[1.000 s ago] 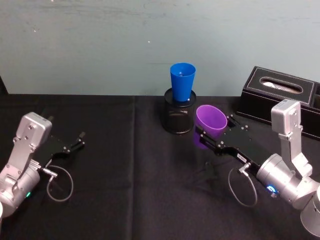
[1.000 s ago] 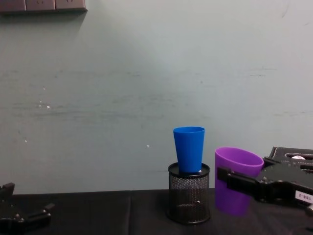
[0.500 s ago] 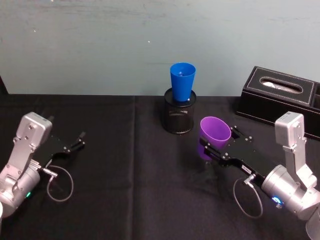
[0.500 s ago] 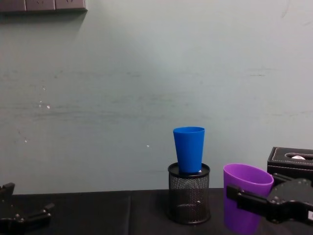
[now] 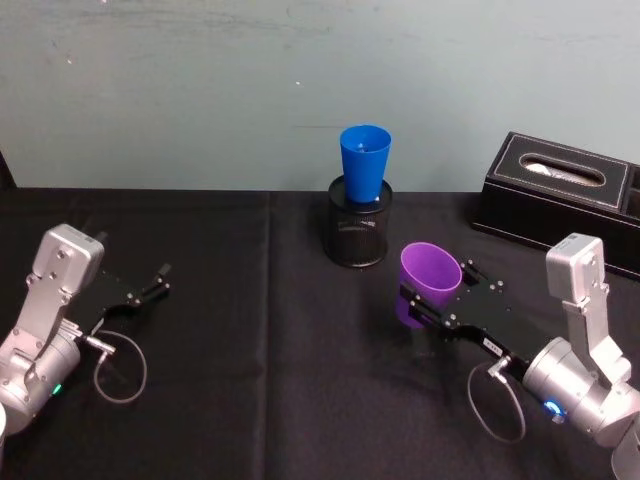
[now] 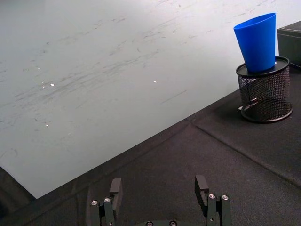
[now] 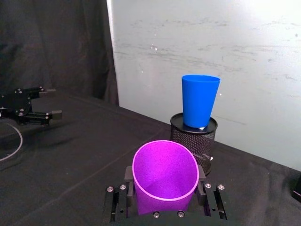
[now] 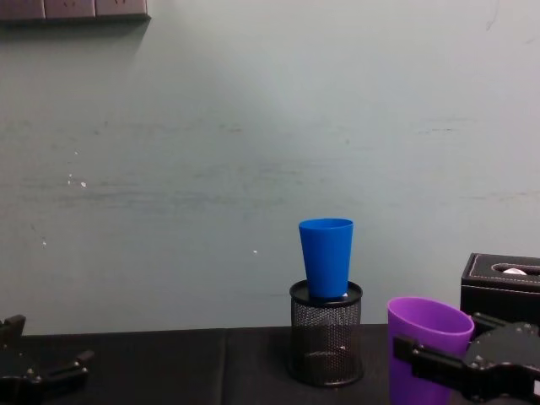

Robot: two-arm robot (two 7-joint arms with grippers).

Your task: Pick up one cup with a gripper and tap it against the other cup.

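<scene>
Purple cup [image 5: 430, 272] clamped in your right gripper [image 5: 435, 295], near the blue cup [image 5: 364, 163] (perched on the mesh holder [image 5: 357, 236]); lower and release next; left gripper [image 5: 158, 281] parked, jaws apart

Text: none readable.
Label: white sticker [image 5: 493, 345] on the right gripper [image 5: 433, 295], behind its fingers [image 5: 422, 310], print too small to read.

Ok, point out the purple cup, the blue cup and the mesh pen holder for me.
purple cup [image 5: 430, 270], head view, inner wall seen through its open mouth.
blue cup [image 5: 364, 175], head view, middle of its outer wall.
mesh pen holder [image 5: 357, 240], head view, front of its mesh wall.
</scene>
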